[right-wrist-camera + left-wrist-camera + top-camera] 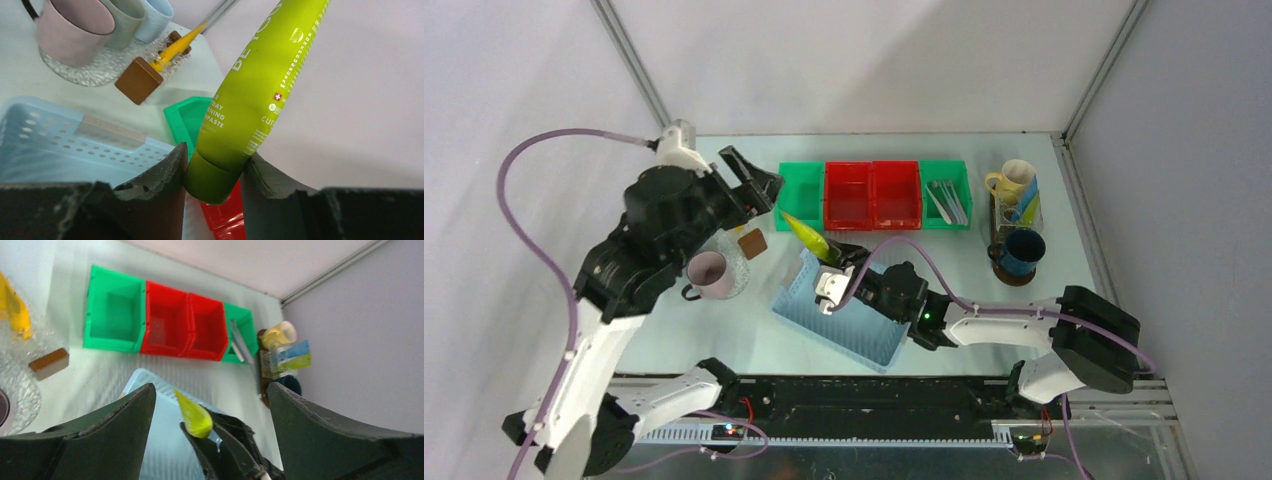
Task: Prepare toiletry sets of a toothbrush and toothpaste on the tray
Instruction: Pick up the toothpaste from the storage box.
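My right gripper [839,256] is shut on the cap end of a green toothpaste tube [808,233] and holds it tilted up over the far edge of the light blue basket [844,312]. In the right wrist view the tube [255,90] sits between the fingers [162,172]. My left gripper [756,183] is open and empty, raised above and left of the tube [194,416]. A cream mug [1010,181] and a dark blue mug [1022,250] stand on the dark brown tray [1012,277] at the right, with blue and green tubes [1029,207] between them. Pale toothbrushes [948,201] lie in the right green bin.
A pink mug [707,272] stands on a glass plate at the left, with grey [124,17] and pale blue [156,14] mugs, a yellow tube [172,47] and a brown block [751,242] nearby. Green and red bins [872,194] line the back.
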Action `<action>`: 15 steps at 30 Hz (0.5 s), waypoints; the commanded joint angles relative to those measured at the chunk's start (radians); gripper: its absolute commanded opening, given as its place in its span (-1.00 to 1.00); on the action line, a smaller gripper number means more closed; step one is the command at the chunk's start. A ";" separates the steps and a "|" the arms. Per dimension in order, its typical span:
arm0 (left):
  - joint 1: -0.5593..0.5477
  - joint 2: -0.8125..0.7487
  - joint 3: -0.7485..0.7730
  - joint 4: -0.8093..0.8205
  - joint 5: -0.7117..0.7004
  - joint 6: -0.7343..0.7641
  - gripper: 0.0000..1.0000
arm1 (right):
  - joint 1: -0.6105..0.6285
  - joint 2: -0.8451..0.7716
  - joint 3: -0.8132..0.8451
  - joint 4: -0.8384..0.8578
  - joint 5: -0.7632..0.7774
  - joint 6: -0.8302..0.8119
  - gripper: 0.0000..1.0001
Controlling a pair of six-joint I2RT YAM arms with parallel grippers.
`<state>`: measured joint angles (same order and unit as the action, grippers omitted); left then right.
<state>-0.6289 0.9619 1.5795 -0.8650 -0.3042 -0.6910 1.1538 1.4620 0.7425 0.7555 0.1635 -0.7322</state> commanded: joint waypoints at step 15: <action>0.127 0.149 -0.058 -0.045 0.241 -0.051 0.24 | 0.045 0.163 -0.008 0.422 0.156 -0.426 -1.00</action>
<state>-0.5087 1.1152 1.5146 -0.9016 -0.1024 -0.7341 1.1934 1.6043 0.7242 1.0031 0.2729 -1.0710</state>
